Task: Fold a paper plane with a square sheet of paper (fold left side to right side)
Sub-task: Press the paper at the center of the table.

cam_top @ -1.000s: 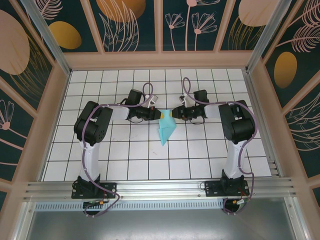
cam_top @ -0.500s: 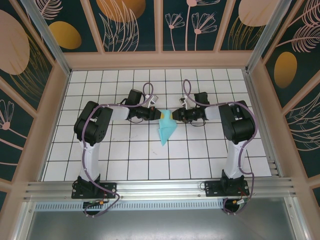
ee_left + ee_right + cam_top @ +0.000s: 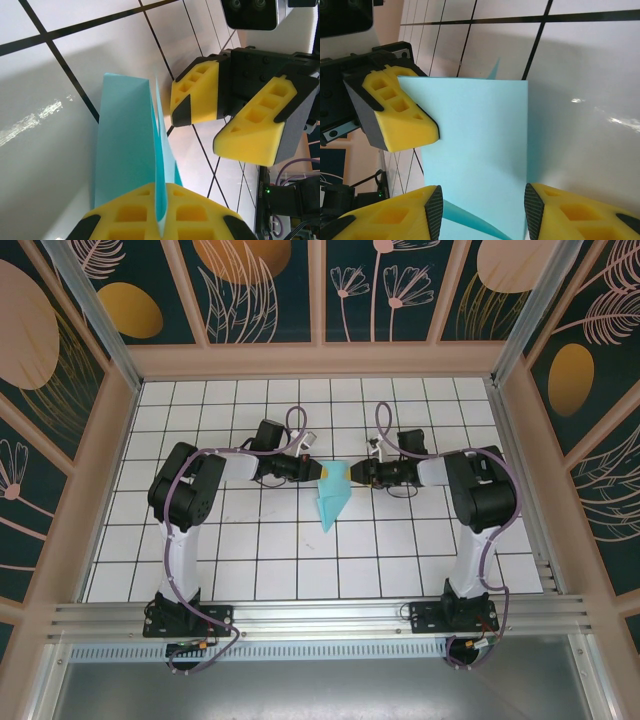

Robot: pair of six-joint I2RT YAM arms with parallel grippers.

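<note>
The left gripper (image 3: 161,194) is pressed together on the plane (image 3: 125,150), pinching its upright middle fold right at the fingertips. Seen from that wrist, the turquoise flaps stand up on edge from the pinch, with a flat panel leaning to one side.

Facing it, the right gripper (image 3: 483,201) is spread about halfway and holds nothing. From its wrist the plane's flat panel sits in the gap between its two yellow fingers (image 3: 395,215). Its straight right edge runs close by one finger, though I cannot tell whether they touch.

From above, the two grippers meet nose to nose over the middle of the table (image 3: 400,540), with the plane's blunt end between them. Its pointed end reaches toward the near edge, where the arm bases are.

There are bare white tiles on every side of the plane. The side walls (image 3: 110,440) and the back wall stand well apart from both arms.
</note>
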